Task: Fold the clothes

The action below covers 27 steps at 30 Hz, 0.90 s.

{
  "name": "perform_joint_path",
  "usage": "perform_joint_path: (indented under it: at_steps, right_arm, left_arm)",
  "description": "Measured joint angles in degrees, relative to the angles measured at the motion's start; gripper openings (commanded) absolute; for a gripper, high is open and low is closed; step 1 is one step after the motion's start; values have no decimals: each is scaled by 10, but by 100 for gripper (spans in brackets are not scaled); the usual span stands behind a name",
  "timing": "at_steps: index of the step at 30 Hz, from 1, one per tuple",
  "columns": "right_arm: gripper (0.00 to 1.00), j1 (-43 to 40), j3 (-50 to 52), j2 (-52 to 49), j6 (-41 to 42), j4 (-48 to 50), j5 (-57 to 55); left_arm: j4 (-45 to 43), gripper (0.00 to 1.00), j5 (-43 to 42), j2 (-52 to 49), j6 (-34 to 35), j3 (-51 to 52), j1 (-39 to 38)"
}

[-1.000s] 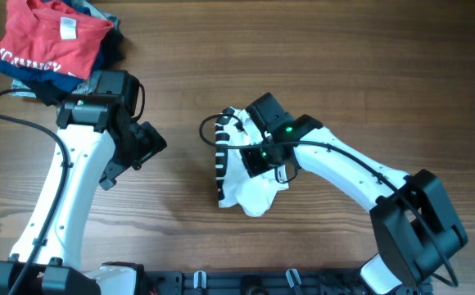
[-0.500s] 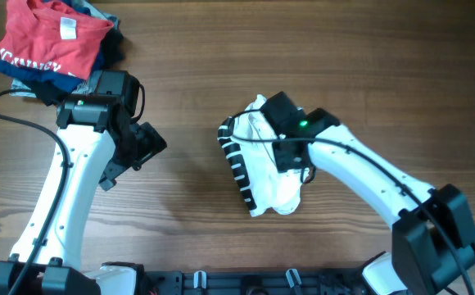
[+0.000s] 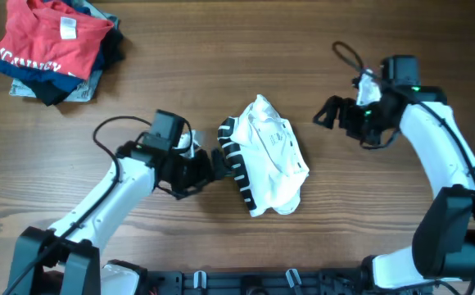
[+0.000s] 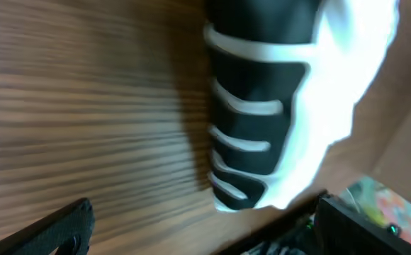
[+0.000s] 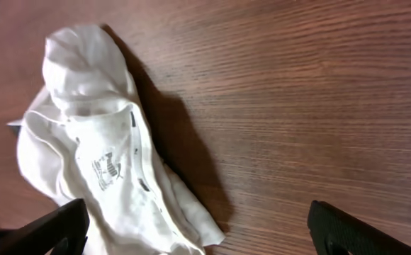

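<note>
The clothes (image 3: 274, 156) lie in a crumpled white heap at the middle of the table, with a black panel of white stripes (image 3: 236, 160) along the left edge. My left gripper (image 3: 209, 168) stands open just left of that panel, nothing between its fingers. In the left wrist view the striped panel (image 4: 251, 92) and white fabric (image 4: 340, 85) fill the upper right, ahead of the left gripper (image 4: 205, 237). My right gripper (image 3: 326, 115) is open and empty, off to the garment's right. In the right wrist view the clothes (image 5: 99, 163) lie at lower left, by the right gripper (image 5: 198, 237).
A red T-shirt (image 3: 53, 41) sits on a pile of navy and grey garments at the far left corner. A black cable loop (image 3: 346, 53) hangs by the right arm. A dark rail (image 3: 246, 283) runs along the near edge.
The right gripper opened, let go of the clothes and drew away to the right. The left arm swung from the far left to the garment's striped edge.
</note>
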State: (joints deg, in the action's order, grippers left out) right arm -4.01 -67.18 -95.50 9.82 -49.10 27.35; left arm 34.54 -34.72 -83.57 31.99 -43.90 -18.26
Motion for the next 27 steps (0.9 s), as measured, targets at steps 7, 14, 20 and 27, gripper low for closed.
perform_joint_path:
  at_steps: [7,14,20,27]
  right_arm:
    - [100,-19,0,0,-24,-10,53]
    - [100,-19,0,0,-26,-13,61]
    - [100,-19,0,0,-27,-17,61]
    - [100,-19,0,0,-43,-32,61]
  left_arm:
    - [-115,100,-48,-54,7,13,-9]
    - [-274,100,-90,-151,59,12,-39]
    - [-474,46,-90,-235,129,2,-85]
    - [-539,6,54,-253,135,7,-120]
